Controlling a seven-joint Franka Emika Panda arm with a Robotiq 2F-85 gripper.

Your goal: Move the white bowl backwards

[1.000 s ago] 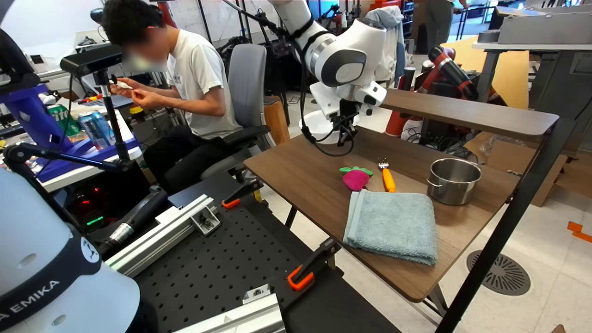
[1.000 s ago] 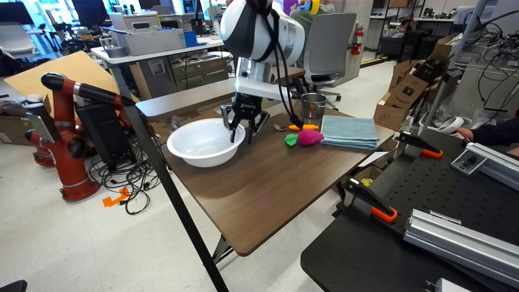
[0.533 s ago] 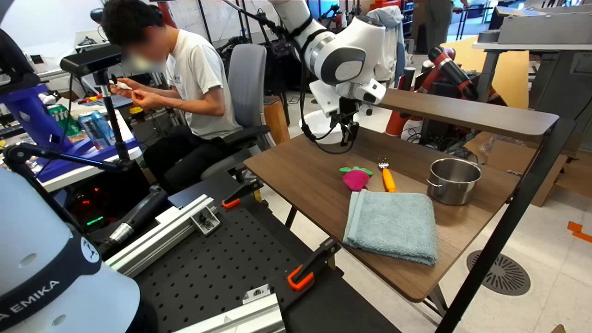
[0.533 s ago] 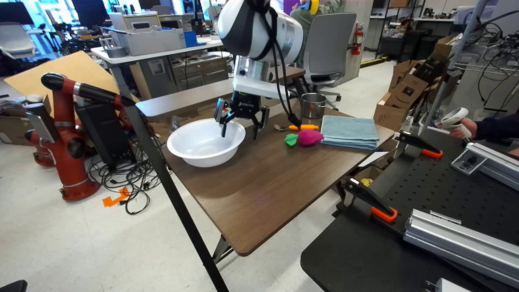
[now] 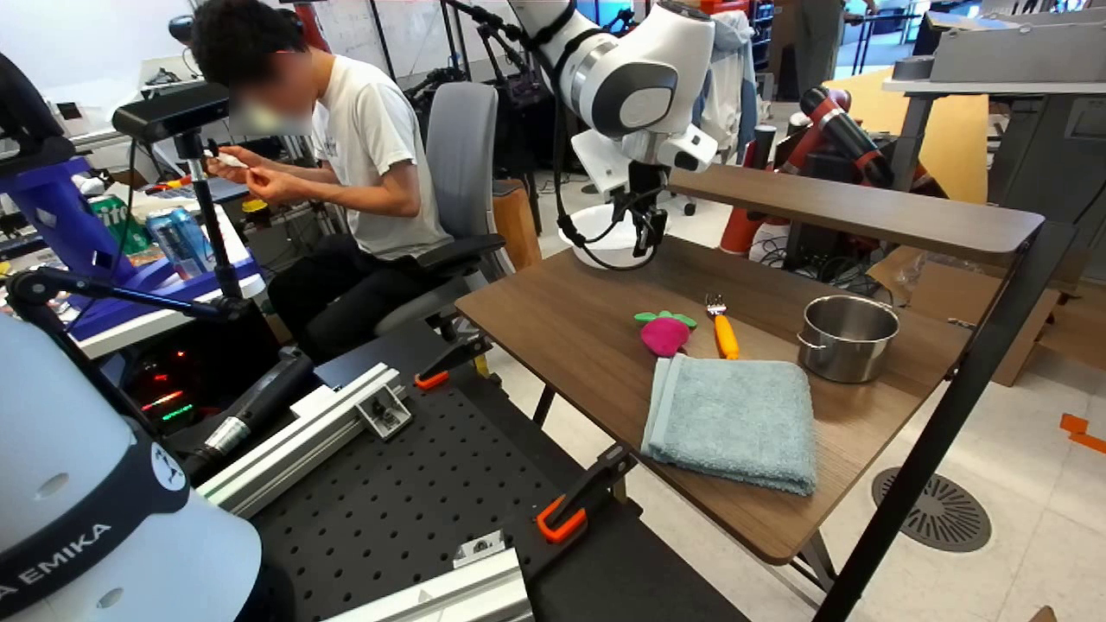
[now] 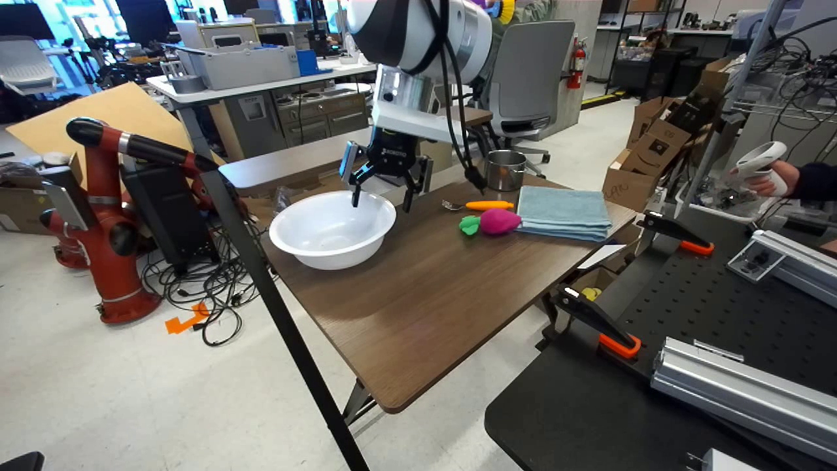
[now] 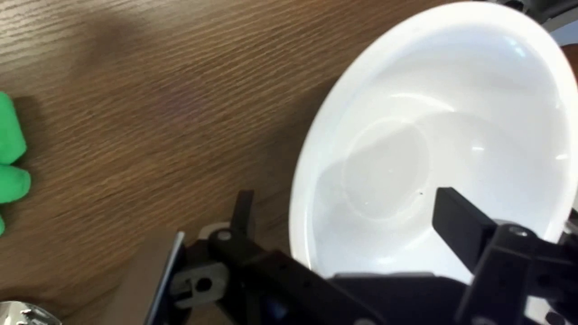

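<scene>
The white bowl (image 6: 320, 239) stands upright on the wooden table (image 6: 425, 307), close to its far left edge in this exterior view. In an exterior view, part of the white bowl (image 5: 592, 226) is hidden behind the arm's cables and gripper. My gripper (image 6: 382, 199) hangs above the bowl's rim, its jaws wide apart and nothing held. Looking down in the wrist view, the white bowl (image 7: 388, 171) fills the right side. There my gripper (image 7: 344, 198) has one finger (image 7: 460, 225) over the bowl's inside and the other finger (image 7: 243, 210) outside the rim.
A pink and green toy radish (image 6: 498, 222), an orange-handled fork (image 6: 489, 205), a folded blue towel (image 6: 563, 214) and a metal pot (image 5: 848, 339) share the table. A raised shelf (image 5: 864, 207) runs along one side of it. The black table leg (image 6: 288, 320) slants below.
The gripper has opened wider and risen; its fingers, earlier down at the bowl's rim, are now above it. The white bowl has stayed in place.
</scene>
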